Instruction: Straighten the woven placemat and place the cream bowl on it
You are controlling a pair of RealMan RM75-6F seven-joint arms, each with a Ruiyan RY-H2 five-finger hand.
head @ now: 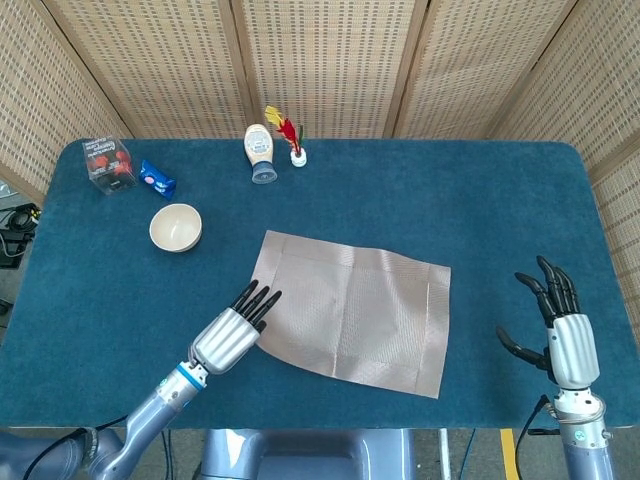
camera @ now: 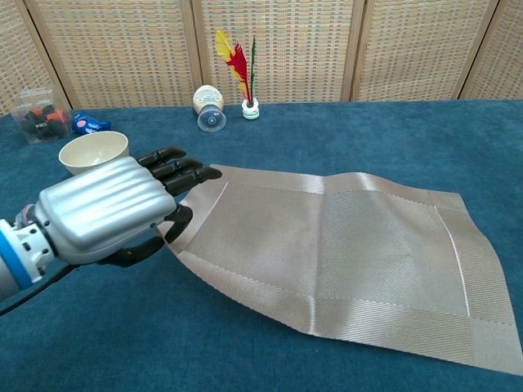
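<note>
The tan woven placemat [head: 350, 310] lies near the middle of the blue table, its edges only slightly askew, with ripples across it [camera: 343, 245]. My left hand [head: 232, 335] pinches the mat's near-left corner, fingers on top and thumb under the edge [camera: 114, 208]. The cream bowl [head: 175, 227] stands upright on the cloth to the mat's far left, apart from it [camera: 94, 153]. My right hand [head: 560, 335] hovers at the front right with fingers spread, holding nothing and clear of the mat.
A white bottle [head: 259, 152] lies on its side at the back, beside a small stand with coloured feathers [head: 290, 135]. A clear box [head: 108, 163] and a blue packet [head: 157, 179] sit at the back left. Woven screens wall the table's far side.
</note>
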